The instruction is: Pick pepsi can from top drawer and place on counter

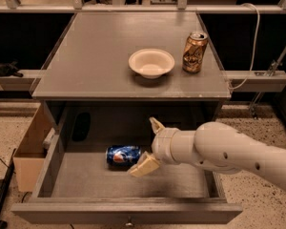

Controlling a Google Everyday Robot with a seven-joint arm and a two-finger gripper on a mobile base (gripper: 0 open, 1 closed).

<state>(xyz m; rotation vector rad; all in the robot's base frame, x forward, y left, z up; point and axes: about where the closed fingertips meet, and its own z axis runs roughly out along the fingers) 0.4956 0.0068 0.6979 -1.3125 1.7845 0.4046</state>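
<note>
The pepsi can [123,155] lies on its side on the flat bottom of the open top drawer [81,184], left of centre. My gripper [149,146] is over the drawer just right of the can, fingers spread open, one cream fingertip [142,167] low beside the can's right end and the other raised behind. It holds nothing. The counter [100,56] is the grey top of the cabinet above the drawer.
A white bowl [151,63] and a gold-brown can [194,52] stand on the right half of the counter. A tan box [29,151] sits on the floor left of the drawer. A dark object [81,126] lies at the drawer's back left.
</note>
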